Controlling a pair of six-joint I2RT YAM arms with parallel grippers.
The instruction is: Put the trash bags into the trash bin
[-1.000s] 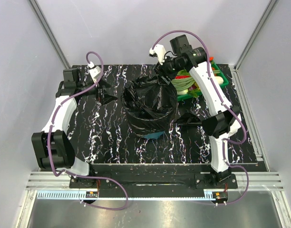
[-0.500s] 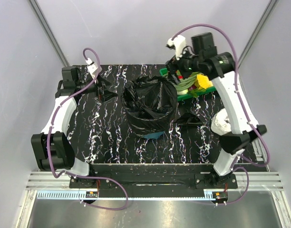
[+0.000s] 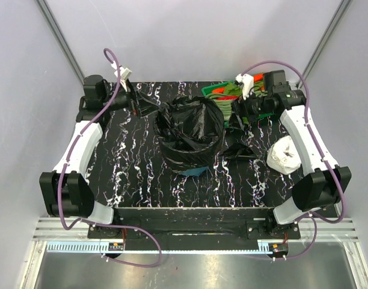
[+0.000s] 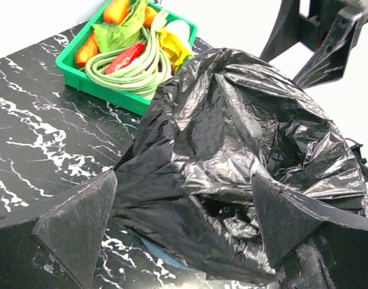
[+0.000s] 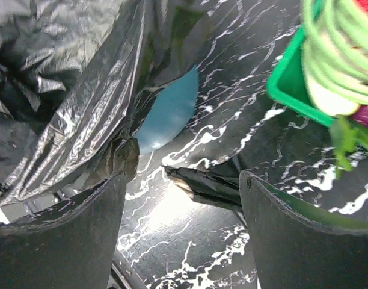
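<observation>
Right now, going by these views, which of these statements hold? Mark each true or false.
1. A black bag is draped over the teal bin. True.
2. Both tools are shut on bags. False: the left tool and the right tool stand open, holding nothing.
3. A second black bag lies on the table right of the teal bin. True.
4. The white wad sits inside the teal bin. False: it lies on the table, further right.
5. The green tray is empty. False: it holds vegetables.

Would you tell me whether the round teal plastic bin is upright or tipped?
Upright: round teal plastic bin stands mouth up, glossy black plastic bag draped over it.
</observation>
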